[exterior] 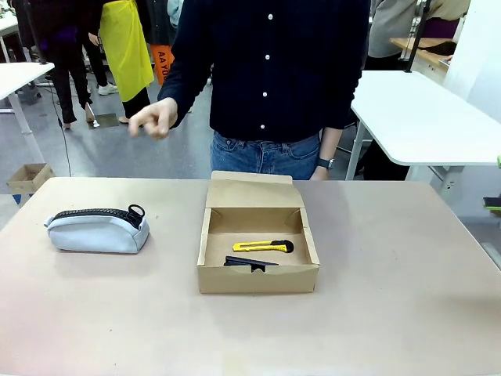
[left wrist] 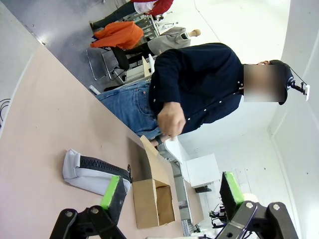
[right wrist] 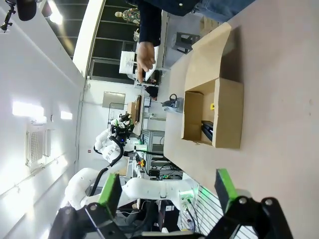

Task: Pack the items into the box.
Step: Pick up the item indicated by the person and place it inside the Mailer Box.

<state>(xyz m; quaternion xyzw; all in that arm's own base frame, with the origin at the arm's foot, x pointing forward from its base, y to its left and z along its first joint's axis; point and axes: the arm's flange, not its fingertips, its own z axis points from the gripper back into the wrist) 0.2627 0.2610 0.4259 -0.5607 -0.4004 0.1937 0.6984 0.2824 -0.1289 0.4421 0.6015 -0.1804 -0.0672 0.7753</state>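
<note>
Box (exterior: 258, 279) is sitting open mid-table (exterior: 391, 305), lid flap (exterior: 250, 189) standing up on far side twd the person. Inside, yellow-and-black utility knife (exterior: 263, 246) is lying w/ long axis left-right, black end twd robot's right. Black stapler (exterior: 249, 262) is lying just nearer, also left-right. Grey pouch (exterior: 98, 231) is lying on the table well left of box, long axis left-right, zipper up. Person's hand (exterior: 154, 119) is hovering above. L gripper (left wrist: 171, 188) & R gripper (right wrist: 167, 185) are both holding fingers wide apart, gripping nothing.

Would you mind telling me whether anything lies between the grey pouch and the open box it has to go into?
Nothing visible does: the table between the pouch and the box is bare, and the lid flap stands open at the far side. The utility knife and stapler already lie inside.
</note>
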